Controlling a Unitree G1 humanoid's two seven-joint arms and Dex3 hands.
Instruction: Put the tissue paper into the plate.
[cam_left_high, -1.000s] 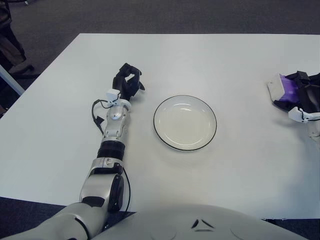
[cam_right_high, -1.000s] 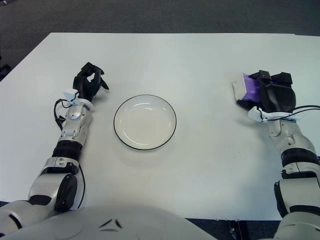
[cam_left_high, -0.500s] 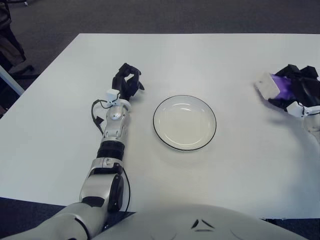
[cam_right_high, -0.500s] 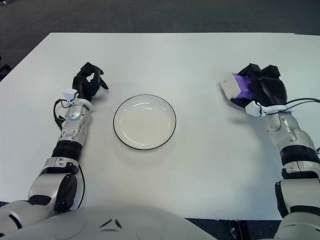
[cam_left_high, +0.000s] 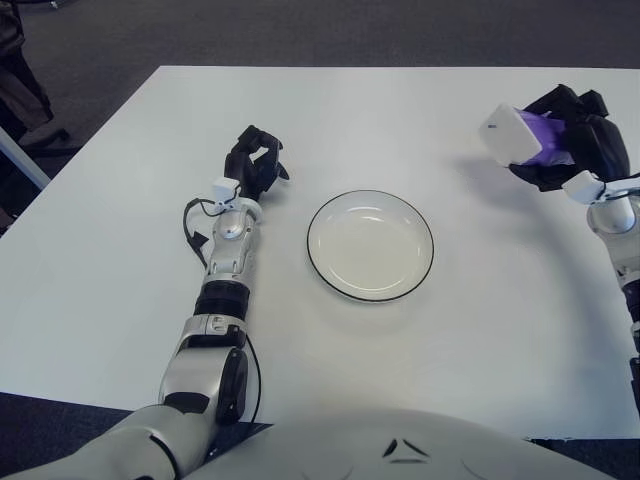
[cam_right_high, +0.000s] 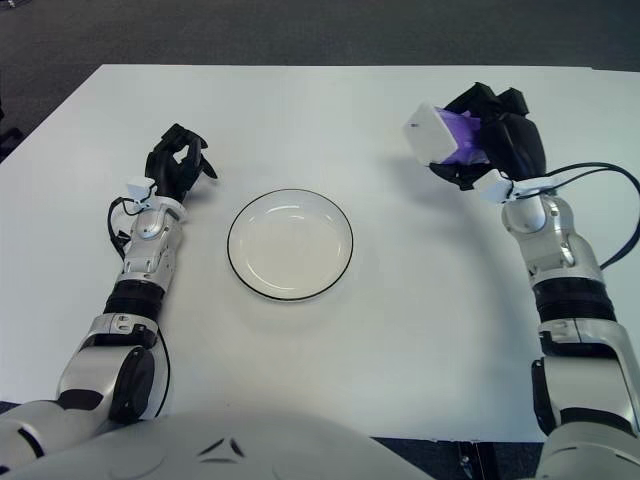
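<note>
A white plate (cam_right_high: 290, 245) with a dark rim sits on the white table (cam_right_high: 330, 110), near the middle. My right hand (cam_right_high: 490, 145) is shut on a white and purple tissue pack (cam_right_high: 440, 137) and holds it above the table, to the right of the plate and a little farther back. My left hand (cam_right_high: 176, 165) rests on the table to the left of the plate, fingers curled and holding nothing.
A black cable (cam_right_high: 610, 185) loops from my right wrist. The table's edges show at the back and on the left, with dark carpet (cam_right_high: 300, 30) beyond.
My right hand has lifted the tissue pack off the table at the far right and carried it up and to the left, toward the plate. The left arm has not moved.
</note>
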